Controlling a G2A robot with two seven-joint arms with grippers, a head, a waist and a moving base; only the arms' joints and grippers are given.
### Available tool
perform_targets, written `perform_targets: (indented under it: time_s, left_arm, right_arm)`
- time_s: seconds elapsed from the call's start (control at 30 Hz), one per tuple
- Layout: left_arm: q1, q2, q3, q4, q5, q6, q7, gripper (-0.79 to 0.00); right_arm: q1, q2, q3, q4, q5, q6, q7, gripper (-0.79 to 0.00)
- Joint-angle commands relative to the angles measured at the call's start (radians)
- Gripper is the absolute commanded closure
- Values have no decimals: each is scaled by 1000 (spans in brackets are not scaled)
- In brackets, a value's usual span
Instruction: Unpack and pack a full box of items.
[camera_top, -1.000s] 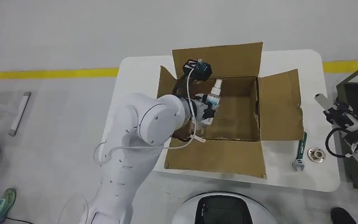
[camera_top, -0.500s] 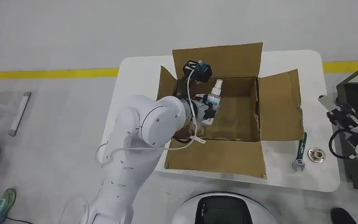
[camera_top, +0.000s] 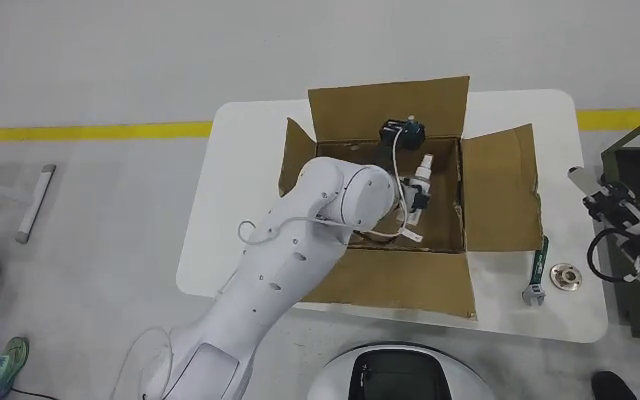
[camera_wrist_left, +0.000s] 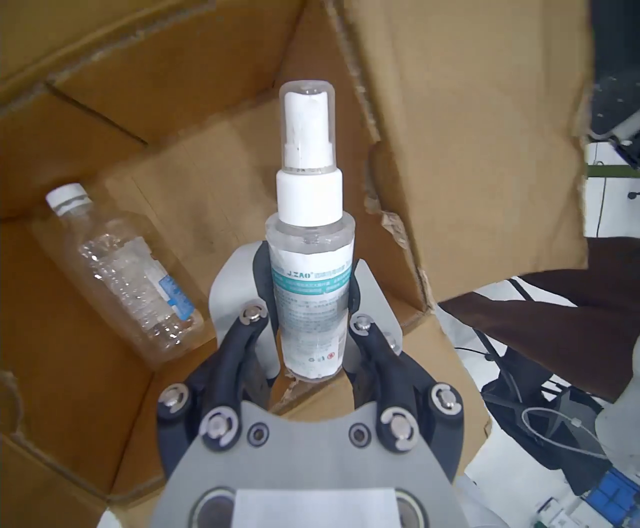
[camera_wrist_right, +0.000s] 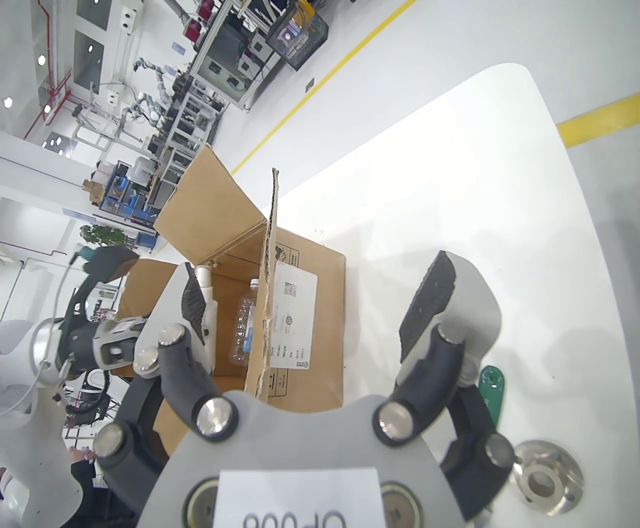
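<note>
An open cardboard box stands on the white table. My left gripper is shut on a clear spray bottle with a white nozzle and hangs over the box's inside, toward its right wall; the spray bottle points to the far side. A clear plastic water bottle lies on the box floor beside it. My right gripper hangs open and empty at the table's right edge.
A green-handled wrench and a round metal flange lie on the table right of the box. The box's four flaps are folded outward. The table's left part is bare.
My left arm has swung to the right across the box, carrying the spray bottle from the box's left part to near its right wall. The right gripper has barely shifted.
</note>
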Motion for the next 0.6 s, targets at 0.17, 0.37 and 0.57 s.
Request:
perform_targets:
  time_s: [0.17, 0.37, 0.57]
  left_arm:
    - [-3, -12, 15, 151, 25, 95, 28, 0]
    - [4, -18, 15, 212, 30, 132, 16, 0]
    - [-8, -25, 34, 246, 62, 132, -11, -785]
  right_arm:
    - [-8, -1, 4, -8, 1, 0, -9, -785]
    - [-17, -1, 5, -14, -12, -3, -12, -785]
    - [-48, 6, 21, -26, -188, 81, 30, -785]
